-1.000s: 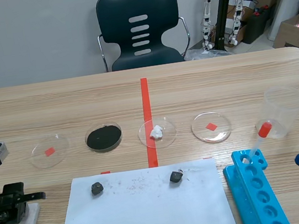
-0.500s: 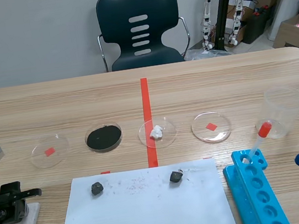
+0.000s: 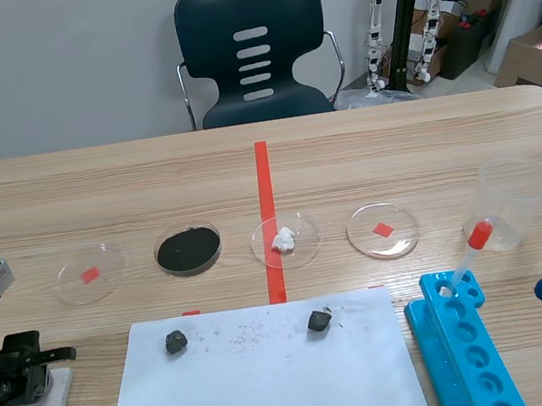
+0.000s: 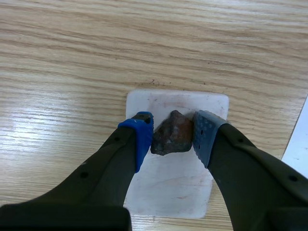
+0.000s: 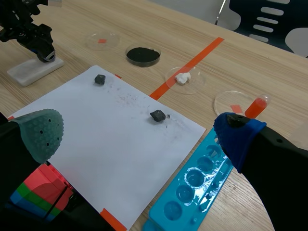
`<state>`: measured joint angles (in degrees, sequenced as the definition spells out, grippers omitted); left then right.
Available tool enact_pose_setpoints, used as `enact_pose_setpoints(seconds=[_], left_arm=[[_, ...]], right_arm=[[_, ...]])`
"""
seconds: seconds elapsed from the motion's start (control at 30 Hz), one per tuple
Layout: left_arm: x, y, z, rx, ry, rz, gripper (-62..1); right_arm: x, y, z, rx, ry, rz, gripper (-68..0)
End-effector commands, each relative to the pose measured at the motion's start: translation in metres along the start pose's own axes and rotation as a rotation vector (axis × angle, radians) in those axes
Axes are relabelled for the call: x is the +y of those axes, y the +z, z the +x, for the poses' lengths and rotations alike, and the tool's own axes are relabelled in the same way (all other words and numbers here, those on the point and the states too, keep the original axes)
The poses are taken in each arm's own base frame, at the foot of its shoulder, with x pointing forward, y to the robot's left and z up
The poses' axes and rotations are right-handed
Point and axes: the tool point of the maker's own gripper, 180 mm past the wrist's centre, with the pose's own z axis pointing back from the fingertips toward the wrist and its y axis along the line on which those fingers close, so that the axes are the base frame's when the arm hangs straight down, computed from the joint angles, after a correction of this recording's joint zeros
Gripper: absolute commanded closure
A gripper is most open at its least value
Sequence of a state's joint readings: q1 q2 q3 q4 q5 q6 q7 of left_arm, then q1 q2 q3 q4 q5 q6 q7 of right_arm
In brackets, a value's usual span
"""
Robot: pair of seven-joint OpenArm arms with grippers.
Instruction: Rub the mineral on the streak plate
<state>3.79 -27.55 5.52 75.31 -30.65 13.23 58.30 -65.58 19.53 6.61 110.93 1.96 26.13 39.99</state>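
Since a second ago your left gripper [image 4: 173, 137] has dipped slightly over the white plate [image 4: 169, 192]; nothing else on the table has shifted. Its two pads press one brown stone [image 4: 172, 138] from either side, so it is clamped on that stone, held above the plate's middle; whether stone and plate touch, you cannot tell. The plate lies at the near left of the table [image 3: 365, 149], just beside one white sheet of paper [image 3: 267, 390].

Your right gripper [image 5: 138, 134] hangs at the near right with fingers spread wide and nothing between them; below it sits one stack of coloured blocks [image 5: 41, 192], red over green and blue.

On the paper's far part lie two dark stones [image 3: 176, 341]; the second stone [image 3: 318, 320] is well apart from the first, with faint reddish specks between them. Beside the paper's right edge is one blue rack [image 3: 471, 357] with a row of round holes; one dropper [image 3: 468, 254] with a red bulb stands in its far end, leaning toward one clear cup [image 3: 516, 201].

Farther on you have four clear dishes in a row: the first dish [image 3: 70, 282] over a red square; the second dish [image 3: 161, 261] filled with black powder; the third dish [image 3: 303, 249] holding a white lump; the fourth dish [image 3: 402, 235] over a red square.

Beyond the table stands one dark chair [image 3: 252, 49]; cardboard boxes [image 3: 533, 55] sit at the far right.
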Motion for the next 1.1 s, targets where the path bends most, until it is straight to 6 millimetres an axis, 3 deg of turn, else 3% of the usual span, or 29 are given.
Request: enact_pose_setpoints(seconds=[0.0, 0.23, 0.47, 0.63, 0.9, 1.07], left_arm=[[0.008, 0.001, 0.001, 0.003, -0.014, 0.04, -11.7], [0.012, 0.001, -0.001, 0.014, -0.03, 0.065, -11.7], [-0.012, 0.001, -0.002, 0.019, -0.002, -0.067, -11.7], [-0.018, 0.002, -0.002, 0.021, -0.002, -0.101, -11.7], [0.011, 0.001, -0.003, 0.026, -0.066, 0.054, -11.7], [0.015, 0.001, -0.002, 0.022, -0.081, 0.079, -11.7]], right_arm=[[-0.002, -0.001, 0.007, -0.03, -0.005, -0.006, -67.9], [-0.002, -0.001, 0.007, -0.03, -0.005, -0.006, -67.9], [-0.002, -0.001, 0.007, -0.03, -0.005, -0.006, -67.9], [-0.002, -0.001, 0.007, -0.03, -0.005, -0.006, -67.9], [-0.002, -0.001, 0.007, -0.03, -0.005, -0.006, -67.9], [-0.002, -0.001, 0.007, -0.03, -0.005, -0.006, -67.9]])
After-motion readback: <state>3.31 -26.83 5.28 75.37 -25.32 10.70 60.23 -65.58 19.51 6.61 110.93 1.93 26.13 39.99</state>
